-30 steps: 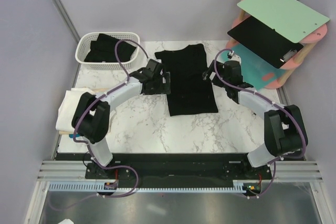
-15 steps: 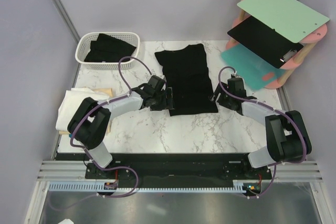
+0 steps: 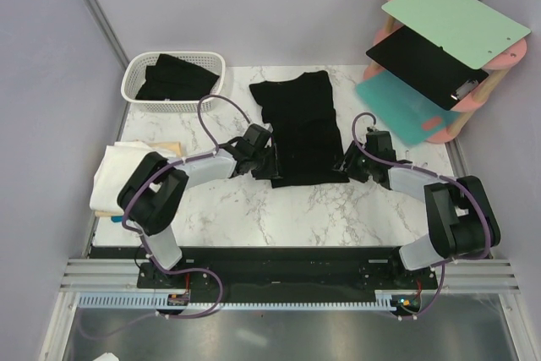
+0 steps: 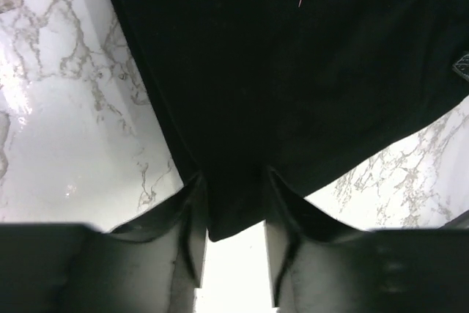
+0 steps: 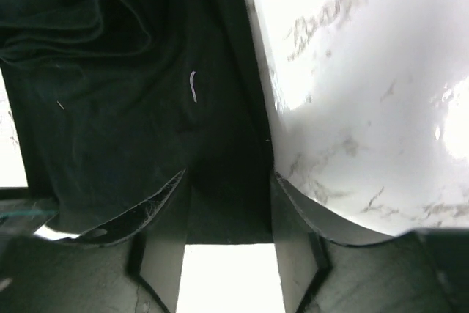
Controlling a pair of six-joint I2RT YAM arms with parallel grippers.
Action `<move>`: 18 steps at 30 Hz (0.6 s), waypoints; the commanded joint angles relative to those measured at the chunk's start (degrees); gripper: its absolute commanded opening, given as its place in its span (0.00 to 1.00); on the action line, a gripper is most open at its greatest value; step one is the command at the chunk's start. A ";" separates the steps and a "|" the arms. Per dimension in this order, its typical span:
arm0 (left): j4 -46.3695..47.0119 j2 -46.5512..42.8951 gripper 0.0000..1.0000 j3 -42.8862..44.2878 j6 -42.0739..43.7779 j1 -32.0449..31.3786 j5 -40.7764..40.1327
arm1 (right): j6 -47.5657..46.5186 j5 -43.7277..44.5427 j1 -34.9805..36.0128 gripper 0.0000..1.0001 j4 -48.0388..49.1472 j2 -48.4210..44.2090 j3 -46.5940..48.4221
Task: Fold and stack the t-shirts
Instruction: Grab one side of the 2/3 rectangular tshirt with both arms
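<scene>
Now the left claw (image 3: 270, 169) and right claw (image 3: 346, 166) have come down to the shirt (image 3: 300, 124), half spread round its near corners, ready to fold.

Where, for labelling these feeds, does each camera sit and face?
Top external: overhead behind the robot, looking down on the table; left arm and right arm show whole, left gripper and right gripper at the black t-shirt's near corners.
Left wrist: on the left arm, looking down past its fingers at the shirt's left corner.
Right wrist: on the right arm, past its fingers at the right corner.
Shared: both wrist views show that shirt's hem.
</scene>
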 commanded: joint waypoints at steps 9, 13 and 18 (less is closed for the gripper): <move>3.34 -2.48 0.02 -5.11 -3.68 -1.50 0.77 | 1.40 -8.48 0.09 0.07 -0.46 -4.29 -6.76; 1.06 -8.62 0.02 -9.34 -5.52 -3.17 -0.98 | -0.01 -9.01 0.35 0.00 -6.07 -9.65 -8.34; -2.45 -15.31 0.02 -14.09 -7.90 -7.29 -1.86 | -0.19 -10.42 1.76 0.00 -12.76 -20.72 -12.38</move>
